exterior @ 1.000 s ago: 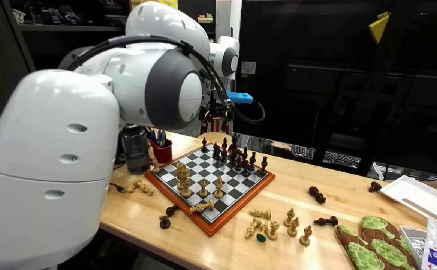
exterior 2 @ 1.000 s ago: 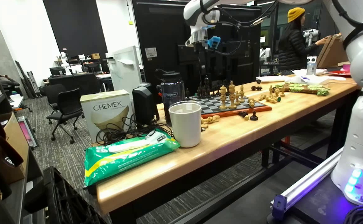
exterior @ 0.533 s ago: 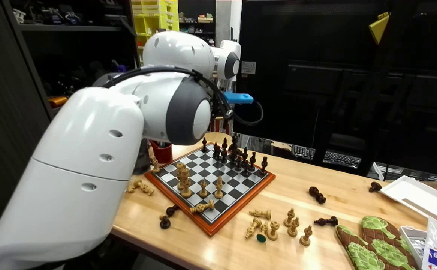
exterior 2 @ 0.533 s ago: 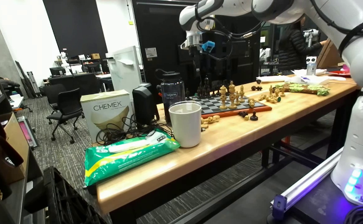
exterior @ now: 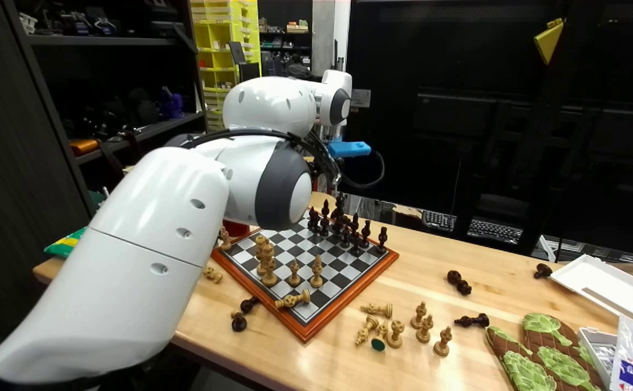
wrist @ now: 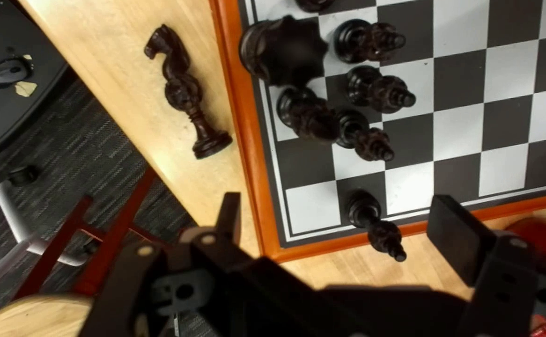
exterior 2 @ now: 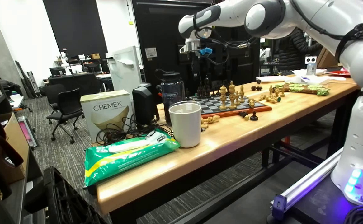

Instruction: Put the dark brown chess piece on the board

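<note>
The chessboard [exterior: 349, 296] lies on the table with a reddish-brown frame; it also shows in the wrist view [wrist: 249, 154]. Several dark brown pieces stand on it. One dark pawn [wrist: 377, 225] stands near a board corner, lying between my fingers in the wrist view, apart from both. A dark brown knight [wrist: 181, 91] lies on its side on the table beside the frame. Other dark pieces lie on the table, such as one [exterior: 459, 282] right of the board. My gripper [wrist: 338, 206] is open and empty above that corner; an exterior view shows it from the side [exterior 2: 195, 67].
Light pieces [exterior: 398, 334] lie and stand beside the board. A dark bottle [exterior 2: 172, 93], a white cup [exterior 2: 186, 124] and a black speaker [exterior 2: 144, 104] stand near it. A white tray [exterior: 609, 288] and a leaf-print mitt [exterior: 547, 353] are at the right. The table edge is near the knight.
The arm has come down in both exterior views, and the gripper is lower and slightly further left in an exterior view. The arm now covers the board's far corner. The pieces have not moved.
</note>
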